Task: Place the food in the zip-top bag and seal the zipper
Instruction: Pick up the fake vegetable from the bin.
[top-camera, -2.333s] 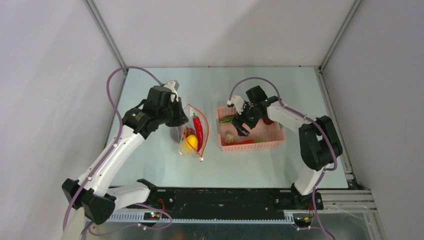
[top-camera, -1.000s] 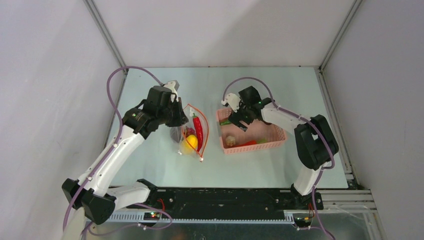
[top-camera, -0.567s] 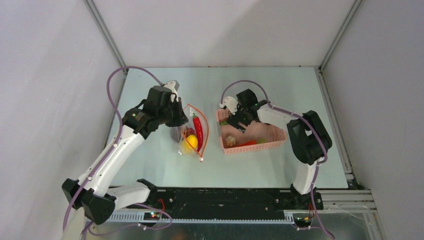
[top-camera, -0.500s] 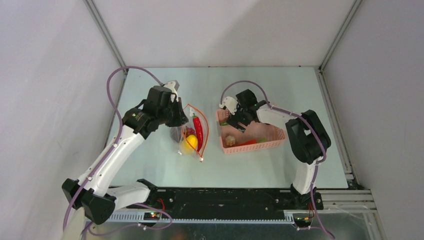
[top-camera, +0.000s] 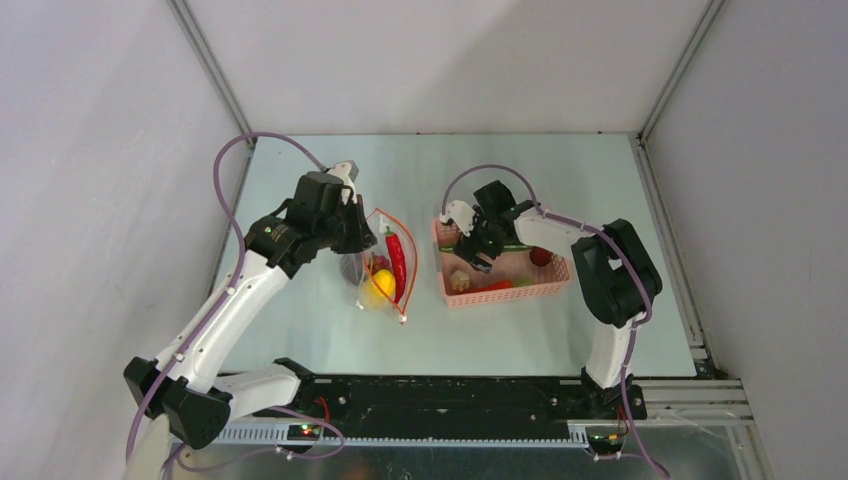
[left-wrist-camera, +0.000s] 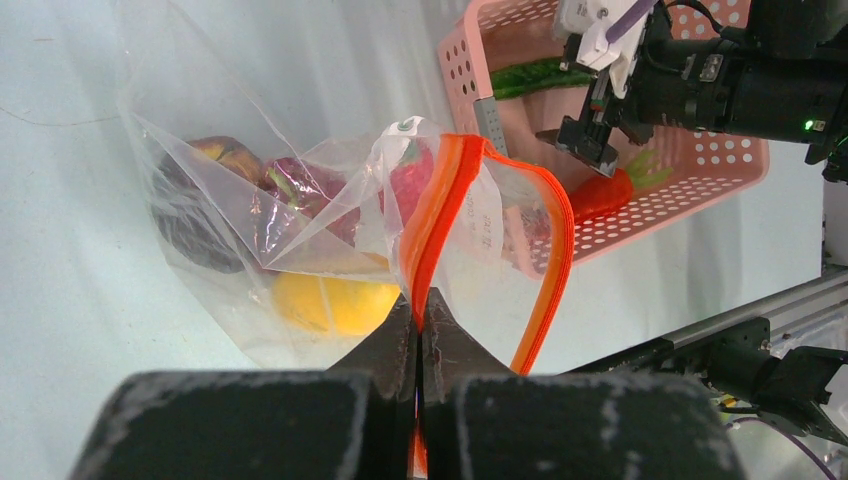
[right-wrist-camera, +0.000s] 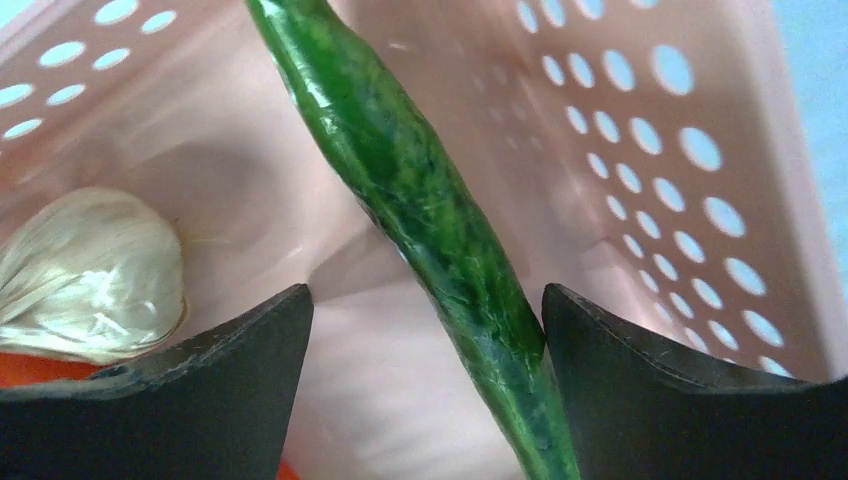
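Observation:
The clear zip-top bag (top-camera: 383, 272) rests on the table, its mouth held up by my left gripper (left-wrist-camera: 418, 300), which is shut on the orange-red zipper (left-wrist-camera: 440, 210). Inside it lie a yellow lemon (left-wrist-camera: 325, 300), a red chili (top-camera: 397, 258), a dark round fruit (left-wrist-camera: 190, 225) and a dark red grape bunch (left-wrist-camera: 290, 185). My right gripper (right-wrist-camera: 425, 300) is open, low in the pink basket (right-wrist-camera: 640, 110). It straddles the long green pod (right-wrist-camera: 420, 200), which touches the right finger (right-wrist-camera: 680, 390); a wide gap stays on the left.
The basket (top-camera: 500, 293) also holds a whitish garlic-like piece (right-wrist-camera: 90, 275), an orange carrot-like piece (left-wrist-camera: 600, 195) and a small red round piece (top-camera: 540, 256). Bag and basket sit side by side with a narrow strip of table between them. Enclosure walls stand all round.
My right gripper has moved to the left end of the basket and lowered around the green pod. The left gripper and the bag have stayed still.

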